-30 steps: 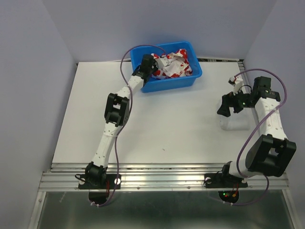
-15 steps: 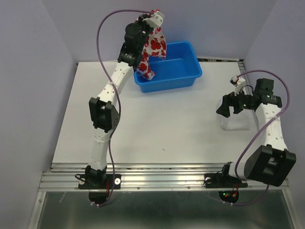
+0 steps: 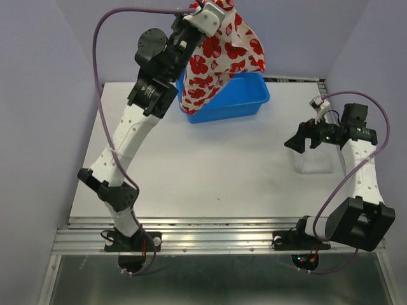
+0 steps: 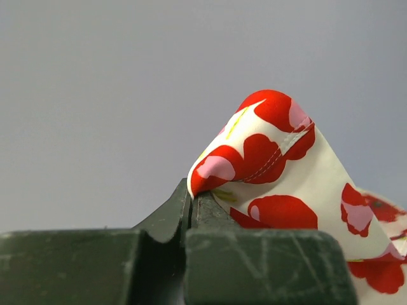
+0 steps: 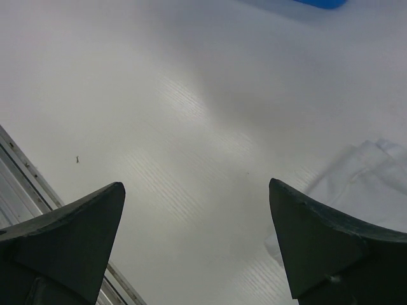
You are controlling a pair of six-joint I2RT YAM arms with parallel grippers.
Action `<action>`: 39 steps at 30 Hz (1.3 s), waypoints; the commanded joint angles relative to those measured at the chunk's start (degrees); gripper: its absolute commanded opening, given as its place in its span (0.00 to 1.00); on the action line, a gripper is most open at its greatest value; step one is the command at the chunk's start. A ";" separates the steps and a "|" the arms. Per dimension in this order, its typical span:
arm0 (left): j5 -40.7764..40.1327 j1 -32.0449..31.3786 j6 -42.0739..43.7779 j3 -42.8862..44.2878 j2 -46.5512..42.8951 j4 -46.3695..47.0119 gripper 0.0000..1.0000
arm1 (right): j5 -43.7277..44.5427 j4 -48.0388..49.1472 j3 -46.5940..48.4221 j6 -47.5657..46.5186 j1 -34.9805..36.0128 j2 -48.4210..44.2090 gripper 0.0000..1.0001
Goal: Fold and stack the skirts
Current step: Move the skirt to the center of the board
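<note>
High above the tub, my left gripper is shut on a corner of the red-flowered skirt, which hangs down over the blue tub. In the left wrist view the pinched corner of that skirt sticks out from my closed left gripper. The plain white skirt lies folded flat on the table at the right. My right gripper hovers open just left of it; in the right wrist view the white skirt shows to the right of my open right gripper.
The white table is bounded by lilac walls on three sides and a metal rail at the near edge. The left arm's purple cable loops high at the left.
My left arm has lifted the flowered skirt out of the tub and well above it, so the cloth now hangs free. The right gripper shifted slightly left and opened a touch more.
</note>
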 commanded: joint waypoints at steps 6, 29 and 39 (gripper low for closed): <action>4.96 -4.81 -17.71 -29.71 -22.95 -13.23 0.00 | -5.73 -5.35 -1.61 -8.13 0.24 -2.74 0.98; 35.48 8.80 -17.46 -67.64 -15.95 -15.61 0.00 | 0.86 -8.72 -13.38 -6.51 12.96 -3.27 0.88; 33.19 13.11 -16.93 -70.10 -18.24 -18.69 0.21 | 8.68 8.69 -14.35 11.16 37.76 1.47 0.89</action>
